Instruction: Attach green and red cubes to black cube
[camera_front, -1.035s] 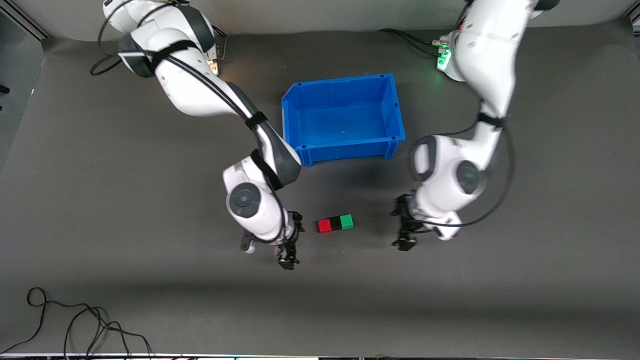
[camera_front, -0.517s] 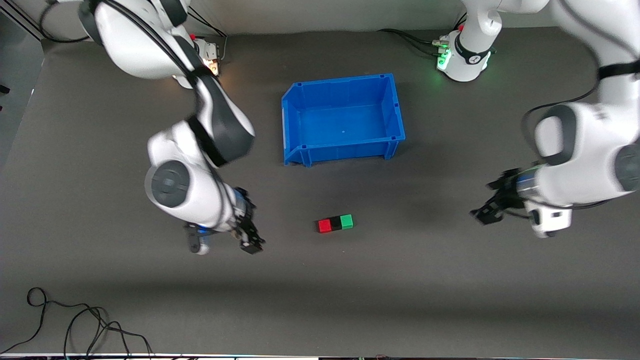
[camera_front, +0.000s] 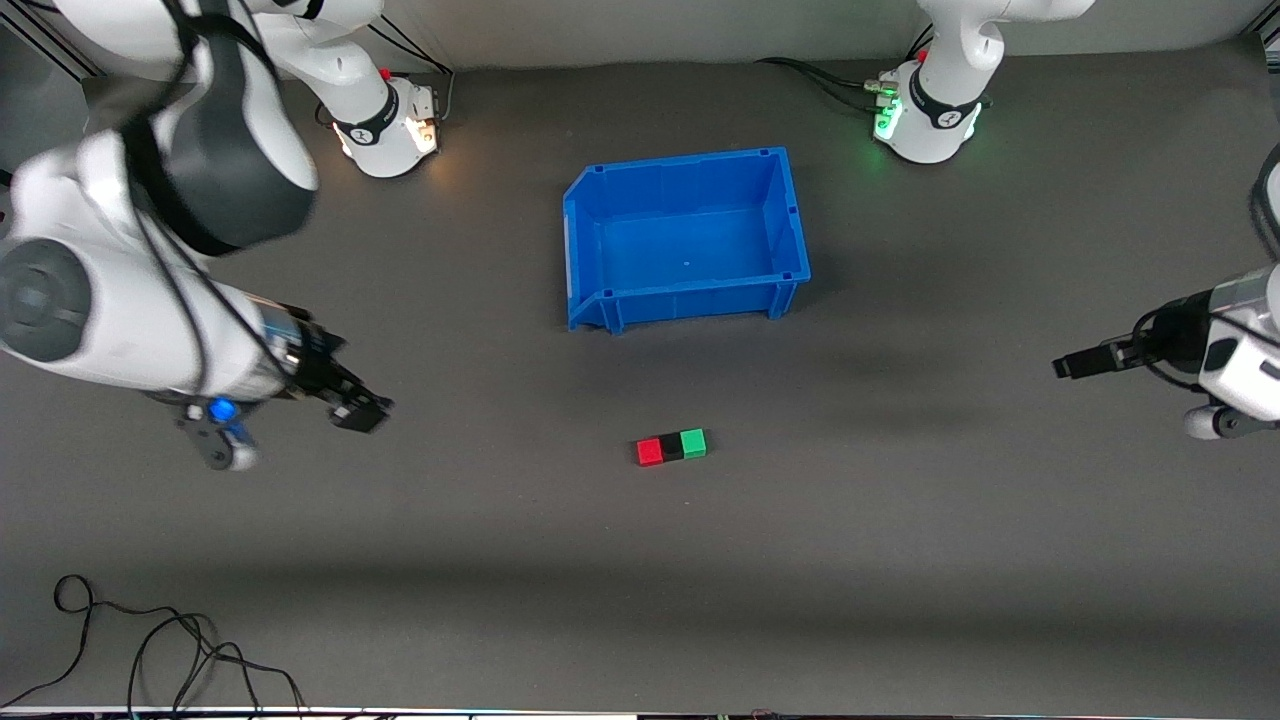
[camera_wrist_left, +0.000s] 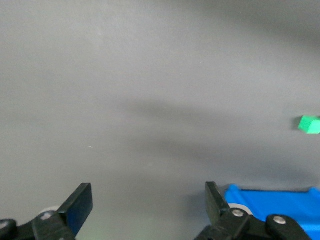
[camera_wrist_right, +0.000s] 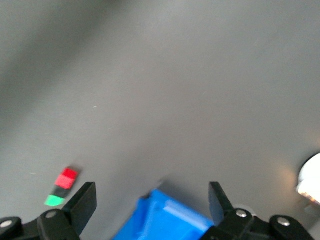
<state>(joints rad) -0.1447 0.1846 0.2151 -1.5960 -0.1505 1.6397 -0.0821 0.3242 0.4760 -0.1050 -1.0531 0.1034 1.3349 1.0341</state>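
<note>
The red cube (camera_front: 650, 452), black cube (camera_front: 672, 448) and green cube (camera_front: 693, 443) sit joined in one row on the dark table, nearer the front camera than the blue bin. The right wrist view shows the same row: red cube (camera_wrist_right: 66, 178), black cube (camera_wrist_right: 61, 191), green cube (camera_wrist_right: 54, 201). The left wrist view shows only the green cube (camera_wrist_left: 309, 124). My right gripper (camera_front: 358, 410) is open and empty, raised over the table toward the right arm's end. My left gripper (camera_front: 1075, 365) is open and empty, raised toward the left arm's end. Both are well apart from the cubes.
An empty blue bin (camera_front: 600, 236) stands mid-table, farther from the front camera than the cubes; it shows in the left wrist view (camera_wrist_left: 270, 200) and right wrist view (camera_wrist_right: 165, 217). A black cable (camera_front: 150, 640) lies at the table's near edge, toward the right arm's end.
Both arms have risen and swung outward from the cube row, the right gripper toward its end of the table, the left toward its own. The cubes have not moved.
</note>
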